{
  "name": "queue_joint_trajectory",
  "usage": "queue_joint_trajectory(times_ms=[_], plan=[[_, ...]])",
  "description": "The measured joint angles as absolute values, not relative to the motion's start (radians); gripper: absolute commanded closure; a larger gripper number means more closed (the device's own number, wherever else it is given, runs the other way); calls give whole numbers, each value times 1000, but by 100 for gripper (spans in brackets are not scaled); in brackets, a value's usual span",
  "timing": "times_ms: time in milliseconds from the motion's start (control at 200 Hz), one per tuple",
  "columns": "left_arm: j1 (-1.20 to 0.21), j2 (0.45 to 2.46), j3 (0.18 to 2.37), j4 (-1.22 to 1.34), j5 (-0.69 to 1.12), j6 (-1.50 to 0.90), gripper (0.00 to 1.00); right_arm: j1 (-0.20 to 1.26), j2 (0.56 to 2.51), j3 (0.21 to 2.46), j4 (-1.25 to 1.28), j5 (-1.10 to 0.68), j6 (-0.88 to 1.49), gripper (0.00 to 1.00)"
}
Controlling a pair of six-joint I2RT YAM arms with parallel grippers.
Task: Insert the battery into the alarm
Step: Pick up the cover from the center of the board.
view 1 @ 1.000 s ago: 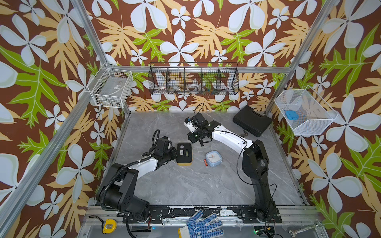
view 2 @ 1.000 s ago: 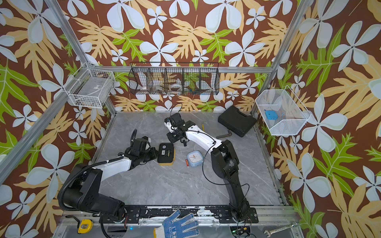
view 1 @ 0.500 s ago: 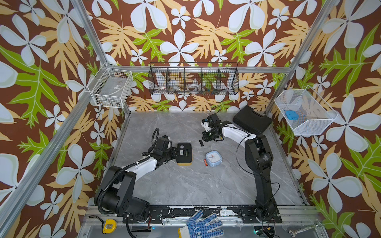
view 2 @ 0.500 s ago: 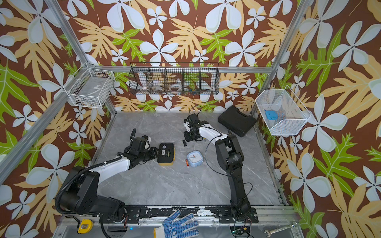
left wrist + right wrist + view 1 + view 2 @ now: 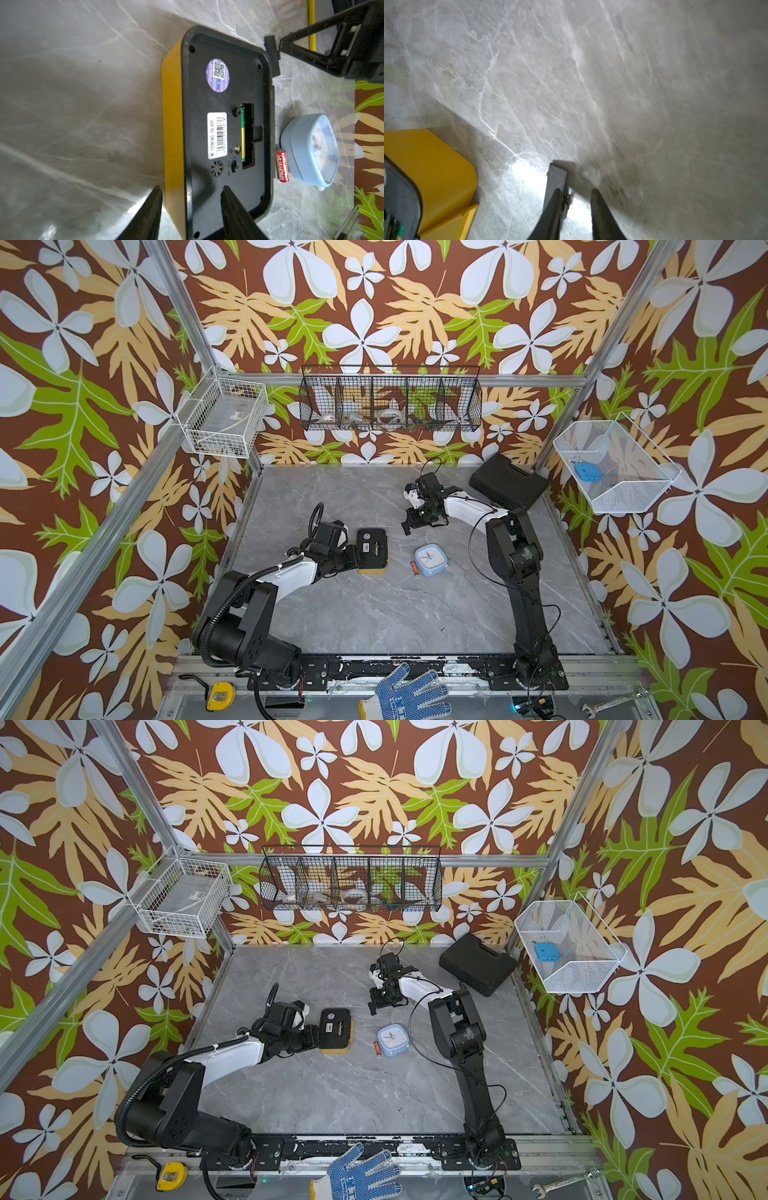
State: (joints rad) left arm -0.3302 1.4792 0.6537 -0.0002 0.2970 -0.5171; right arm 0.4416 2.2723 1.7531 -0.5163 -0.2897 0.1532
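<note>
Evenly lit top views; right wrist view blurred, glare on tabletop (image 5: 529,172).

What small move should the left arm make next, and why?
Probably close the left gripper on the alarm's edge to hold it steady. A green-yellow battery already lies in the open compartment. The jaws stand open astride the alarm's corner, gripping nothing, so that arm still has to take hold there.

Right wrist cam was mostly smeared counter (image 5: 612,83), yellow alarm (image 5: 431,166) chopped by the edge; my right claw (image 5: 576,192) hadn't gripped that dark slab (image 5: 556,176).
</note>
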Motion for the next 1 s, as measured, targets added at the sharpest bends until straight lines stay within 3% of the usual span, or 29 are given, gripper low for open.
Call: queue_joint_trajectory(times_ms=[295,546,1001], plan=[[-342,1480,650,6,342,-517,54,440,2267,1724,-488,-334,175,77],[-344,1480,651,8,352,-517,56,439,2241,1688,-487,-348,191,72],[-351,1485,652,10,352,-518,57,435,2238,1666,-474,-393,220,78]])
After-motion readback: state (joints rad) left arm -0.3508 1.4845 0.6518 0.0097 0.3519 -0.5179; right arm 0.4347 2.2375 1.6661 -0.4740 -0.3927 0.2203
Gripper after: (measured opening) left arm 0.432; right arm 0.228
